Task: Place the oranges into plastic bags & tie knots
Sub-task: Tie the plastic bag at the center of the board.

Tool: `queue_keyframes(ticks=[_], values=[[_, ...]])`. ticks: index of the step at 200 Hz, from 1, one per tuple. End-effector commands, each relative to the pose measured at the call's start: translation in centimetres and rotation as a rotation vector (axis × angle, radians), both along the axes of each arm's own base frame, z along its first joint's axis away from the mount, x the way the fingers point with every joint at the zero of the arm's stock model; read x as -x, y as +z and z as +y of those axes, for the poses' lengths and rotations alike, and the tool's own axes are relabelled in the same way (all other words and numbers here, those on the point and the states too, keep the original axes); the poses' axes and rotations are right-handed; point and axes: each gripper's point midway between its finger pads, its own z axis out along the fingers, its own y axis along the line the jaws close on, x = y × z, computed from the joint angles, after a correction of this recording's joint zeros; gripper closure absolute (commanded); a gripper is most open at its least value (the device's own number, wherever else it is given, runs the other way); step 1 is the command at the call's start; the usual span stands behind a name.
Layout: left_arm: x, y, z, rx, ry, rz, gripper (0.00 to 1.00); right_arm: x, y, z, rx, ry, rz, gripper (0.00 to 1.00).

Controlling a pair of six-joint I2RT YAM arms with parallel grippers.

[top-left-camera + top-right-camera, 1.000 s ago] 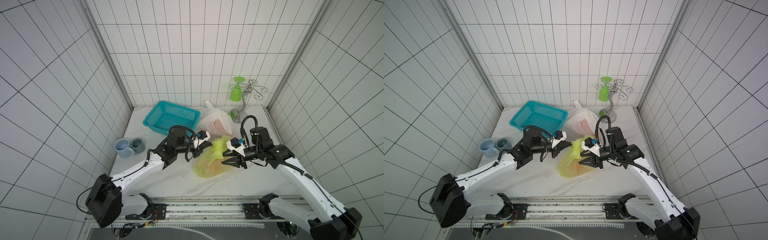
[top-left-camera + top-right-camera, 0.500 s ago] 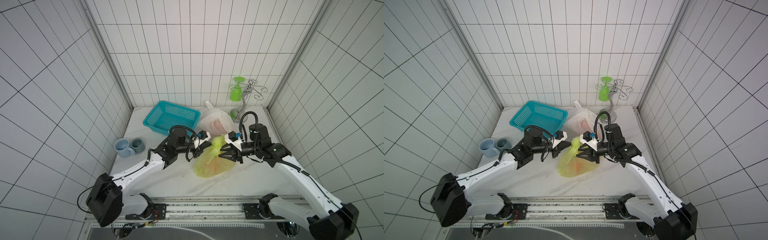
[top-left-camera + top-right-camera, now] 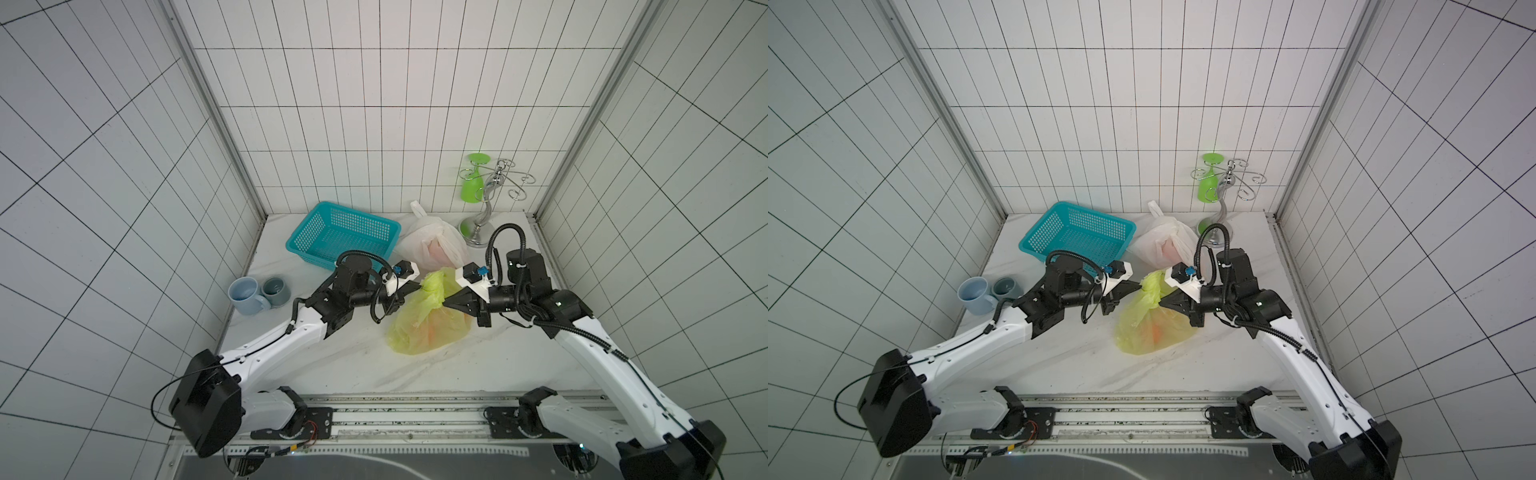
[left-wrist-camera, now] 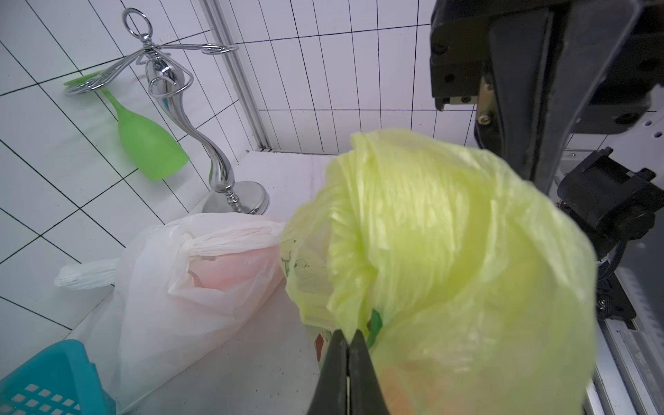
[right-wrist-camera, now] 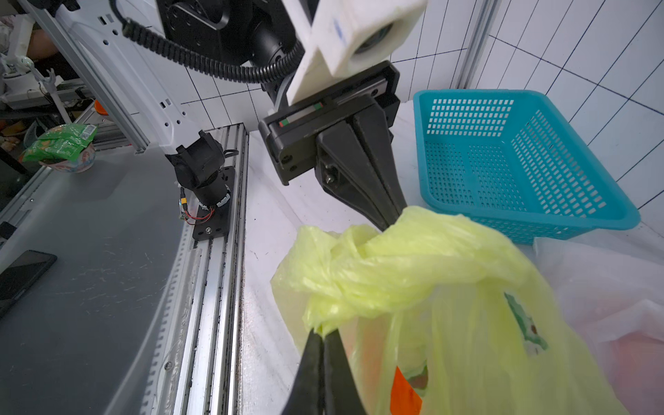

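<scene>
crinkly translucent yellow-green bag, oranges dim inside, slumps at centre frame in both top views, handles twisted on top; a knotted filmy white bag just above it. white marbled tabletop, glossy tiled walls. both arms reach inward; left gripper and right gripper each pinch those handles tight.

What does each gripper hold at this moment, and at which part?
Both hold the yellow-green bag. The left gripper pinches the bunched plastic at its top, and the right gripper pinches the twisted plastic at its neck from the opposite side.
</scene>
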Motion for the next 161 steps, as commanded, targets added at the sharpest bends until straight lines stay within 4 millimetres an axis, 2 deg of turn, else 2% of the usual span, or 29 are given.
queue_keyframes(ticks=[1, 31, 83, 161], values=[[-0.6, 2.4, 0.9, 0.025, 0.026, -0.050, 1.00, 1.6, -2.7, -1.0, 0.065, 0.036, 0.043, 1.00], [-1.0, 2.5, 1.3, 0.024, 0.038, -0.053, 1.00, 2.1, -4.3, -1.9, 0.134, 0.044, 0.067, 1.00], [-2.0, 2.2, 2.3, -0.009, 0.072, -0.072, 1.00, 2.5, -5.9, -3.1, 0.226, 0.043, 0.089, 1.00], [-3.2, -0.1, 3.0, -0.088, 0.123, -0.100, 1.00, 2.2, -7.3, -5.5, 0.386, -0.010, 0.079, 1.00]])
